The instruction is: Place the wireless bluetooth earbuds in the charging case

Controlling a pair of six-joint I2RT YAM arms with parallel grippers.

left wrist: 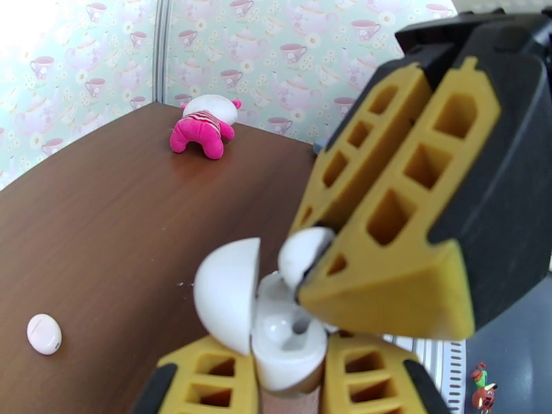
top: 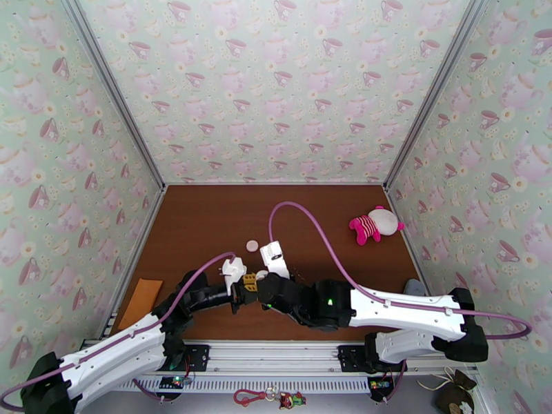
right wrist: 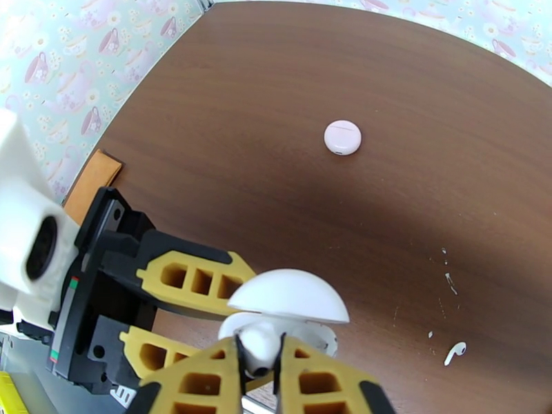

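Note:
My left gripper [left wrist: 286, 372] is shut on an open white charging case [left wrist: 286, 339], its lid [left wrist: 228, 294] tipped back to the left. From the upper right, my right gripper [right wrist: 261, 367] is shut on a white earbud [right wrist: 257, 345], whose tip sits at the case's open cavity [left wrist: 298, 327]. The right wrist view shows the lid [right wrist: 290, 297] just beyond that earbud. Another earbud [right wrist: 455, 352] lies loose on the brown table. In the top view both grippers [top: 254, 288] meet near the table's front middle.
A second round case [right wrist: 342, 137], closed, lies further out on the table [top: 207, 222]. A pink and white plush toy [top: 375, 225] lies at the far right. A flat orange pad [top: 141, 301] rests near the front left edge. Patterned walls close in three sides.

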